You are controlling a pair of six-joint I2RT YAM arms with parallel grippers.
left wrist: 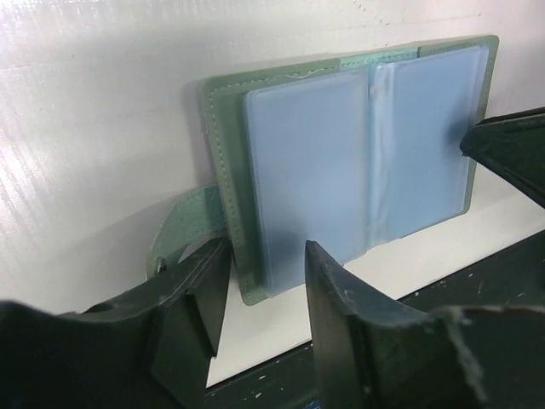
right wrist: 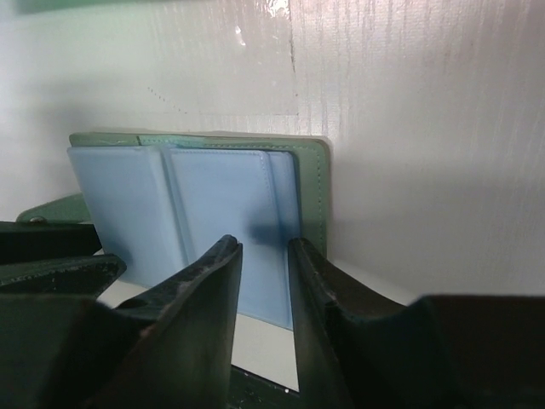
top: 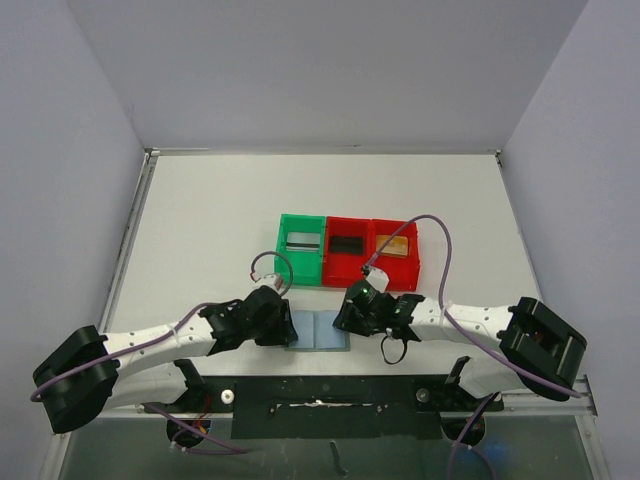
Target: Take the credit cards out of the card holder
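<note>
Dark fingers (left wrist: pixel 341 298) of the left gripper (left wrist: pixel 266 256) sit right up close, spread apart, with the near left corner of the card holder (left wrist: pixel 341 153) between them. They are not pinching it. The card holder lies open and flat on the white table (top: pixel 220 220), at its near edge, between the two arms. Its little strap (left wrist: pixel 183 226) sticks out on the left. The right gripper (right wrist: pixel 262 245) has its fingers only a little apart, over the right edge of the right blue panel. The pockets are cloudy, so I cannot pick out the credit cards. One green bin (top: pixel 301 250) and two red bins (top: pixel 370 250) stand just behind.
</note>
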